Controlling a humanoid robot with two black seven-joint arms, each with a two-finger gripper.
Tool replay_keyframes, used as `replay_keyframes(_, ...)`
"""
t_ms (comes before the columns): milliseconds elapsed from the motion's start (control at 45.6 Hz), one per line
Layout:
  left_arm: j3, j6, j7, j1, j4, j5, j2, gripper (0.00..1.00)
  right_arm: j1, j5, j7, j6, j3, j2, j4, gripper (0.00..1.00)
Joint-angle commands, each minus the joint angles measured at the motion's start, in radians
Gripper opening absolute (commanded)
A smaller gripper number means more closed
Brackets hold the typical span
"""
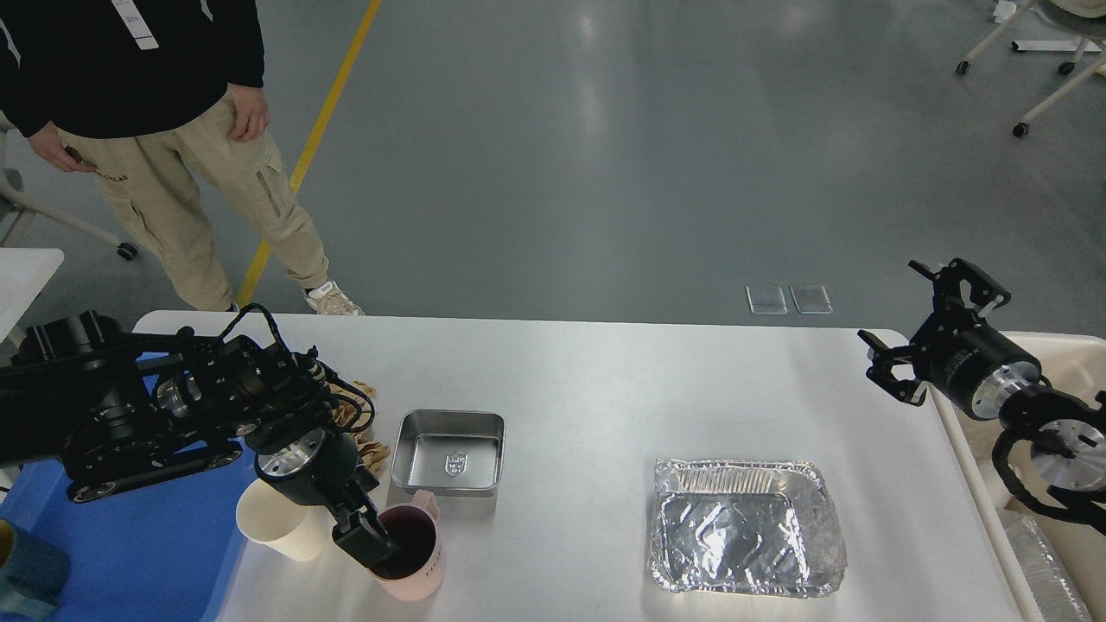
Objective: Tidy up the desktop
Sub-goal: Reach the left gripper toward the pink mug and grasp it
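Desktop [587, 380], filling lower frame, still holding pink cup [413, 561], paper cup [275, 518], steel tray [449, 451], foil tray [747, 527]. Left gripper [370, 544], at 7 o'clock, dipping into pink cup, finger spacing indiscernible. Right gripper [920, 345], at 3 o'clock, hovering wide, empty. Tidying judged barely begun.

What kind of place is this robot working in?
Probably a robotics lab or test hall: bare grey floor with a yellow line, wheeled chairs, and a person beside the desktop.

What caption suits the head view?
Left gripper at the pink cup on the desktop; right gripper open.
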Motion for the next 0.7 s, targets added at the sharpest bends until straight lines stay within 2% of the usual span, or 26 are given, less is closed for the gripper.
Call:
replay_keyframes(0, 0.0, 0.002, -0.002, 0.008, 0.028, 0.023, 0.0, 0.97, -0.001, 0.0, 0.0, 0.002, 0.0, -0.006, 0.0, 1.0)
replay_keyframes(197, 0.0, 0.011, -0.002, 0.027, 0.046, 0.029, 0.0, 0.97, 0.0, 0.0, 0.0, 0.002, 0.003, -0.006, 0.0, 1.0)
replay_keyframes(416, 0.0, 0.033, -0.038, 0.028, 0.065, 0.029, -0.01, 0.94, 0.0, 0.0, 0.0, 0.002, 0.008, -0.007, 0.002, 1.0)
replay_keyframes(504, 0.0, 0.05, -0.061, 0.034, 0.069, 0.035, -0.01, 0.92, 0.0, 0.0, 0.0, 0.002, 0.006, -0.007, 0.005, 1.0)
replay_keyframes(679, 0.002, 0.103, -0.13, 0.04, 0.08, 0.118, -0.013, 0.78, 0.0, 0.0, 0.0, 0.002, 0.006, -0.009, 0.008, 1.0)
